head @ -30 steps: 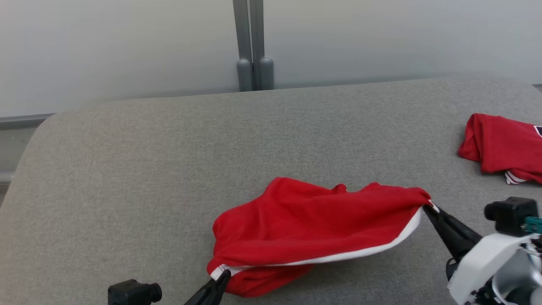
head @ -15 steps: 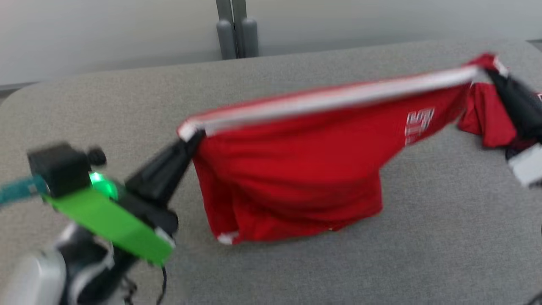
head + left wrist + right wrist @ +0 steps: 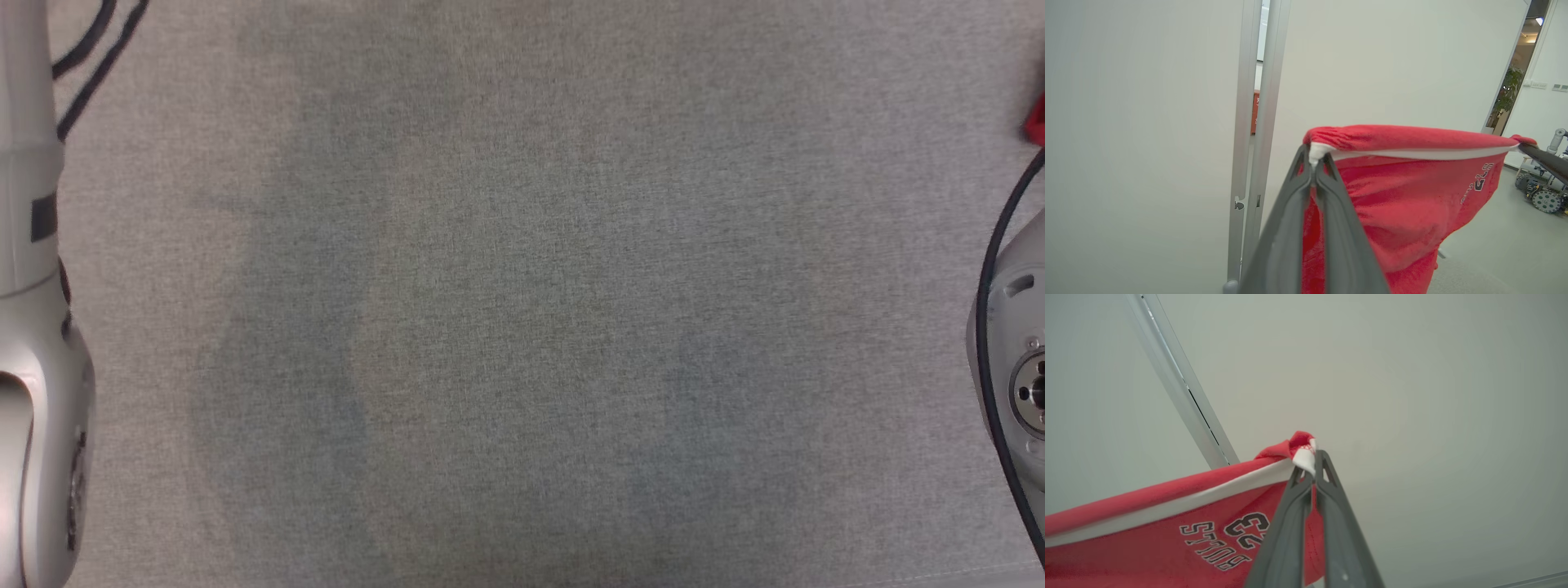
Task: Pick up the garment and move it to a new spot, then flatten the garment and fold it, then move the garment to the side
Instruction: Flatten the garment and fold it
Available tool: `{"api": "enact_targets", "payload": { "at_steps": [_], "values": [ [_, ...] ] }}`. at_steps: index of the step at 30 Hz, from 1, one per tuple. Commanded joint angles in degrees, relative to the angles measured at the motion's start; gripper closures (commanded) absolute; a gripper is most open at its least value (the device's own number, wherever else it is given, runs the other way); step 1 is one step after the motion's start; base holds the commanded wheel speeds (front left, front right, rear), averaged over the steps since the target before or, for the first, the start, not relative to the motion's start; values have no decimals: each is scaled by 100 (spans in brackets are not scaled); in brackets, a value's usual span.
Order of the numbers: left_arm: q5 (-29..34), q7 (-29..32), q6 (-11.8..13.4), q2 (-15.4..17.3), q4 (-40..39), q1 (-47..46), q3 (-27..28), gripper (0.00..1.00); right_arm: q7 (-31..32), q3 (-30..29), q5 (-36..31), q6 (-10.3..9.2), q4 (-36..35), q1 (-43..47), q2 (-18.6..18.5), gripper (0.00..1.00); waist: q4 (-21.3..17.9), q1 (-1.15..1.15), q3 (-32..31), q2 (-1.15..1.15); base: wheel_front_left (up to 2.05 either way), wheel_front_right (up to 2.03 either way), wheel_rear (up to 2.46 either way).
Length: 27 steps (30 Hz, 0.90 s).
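Note:
The garment (image 3: 1412, 196) is a red jersey with a white hem, hanging in the air and stretched between my two grippers. In the left wrist view my left gripper (image 3: 1314, 161) is shut on one white-trimmed corner, and my right gripper (image 3: 1522, 147) pinches the far corner at the right. The right wrist view has my right gripper (image 3: 1312, 462) shut on that corner, with the garment (image 3: 1147, 547) and its black-and-white lettering falling away to the lower left. In the head view my pale left forearm (image 3: 33, 327) and right arm (image 3: 1016, 351) flank the grey table (image 3: 522, 294).
A sliver of another red cloth (image 3: 1037, 122) shows at the table's right edge. Behind the garment are pale wall panels joined by a metal post (image 3: 1253, 122). A wheeled machine (image 3: 1545, 196) stands on the floor at the far right.
Both grippers have raised the garment from the table into the air, pulling its hem taut between them. The head camera has swung down onto the table.

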Motion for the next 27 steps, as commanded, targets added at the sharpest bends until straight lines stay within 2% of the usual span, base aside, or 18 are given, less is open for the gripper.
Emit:
{"api": "enact_targets", "payload": {
  "at_steps": [1, 5, 9, 14, 18, 20, 22, 27],
  "values": [
    [181, -256, -41, 102, 350, -107, -105, 100, -287, 111, -25, -23, 243, -44, -65, 100, 87, -2, 962, 0, 0, 0, 0],
    [188, -903, -124, 56, 1132, 196, -578, 100, -1123, 701, 107, -18, 861, 451, -54, 100, 55, -2, 897, 0, 0, 0, 0],
    [-144, -1400, -134, 262, 1185, 1039, -1433, 100, -1670, 1282, 370, -14, 913, 1538, -126, 100, 80, -2, 699, 0, 0, 0, 0],
    [-824, -1887, -136, 637, 646, 2539, -2253, 100, -2107, 1622, 1180, -13, 218, 3462, -395, 100, 123, -2, 187, 0, 0, 0, 0],
    [-1154, -2221, -123, 1068, 139, 4075, -2623, 100, -2303, 1745, 1590, -17, -506, 5320, -592, 100, 72, -2, -718, 0, 0, 0, 0],
    [-1262, -2262, 27, 1213, -130, 5002, -2750, 100, -2268, 1716, 1672, -19, -872, 6254, -617, 100, 27, -2, -1175, 0, 0, 0, 0],
    [-1416, -2306, 280, 1369, -500, 5967, -2820, 100, -2182, 1619, 1637, -20, -1169, 7184, -610, 100, -23, -2, -1571, 0, 0, 0, 0],
    [-1804, -2457, 1184, 1631, -1716, 7925, -2766, 100, -1928, 1206, 1505, -26, -1927, 9166, -405, 100, -56, -2, -2154, 0, 0, 0, 0]
  ]
}}
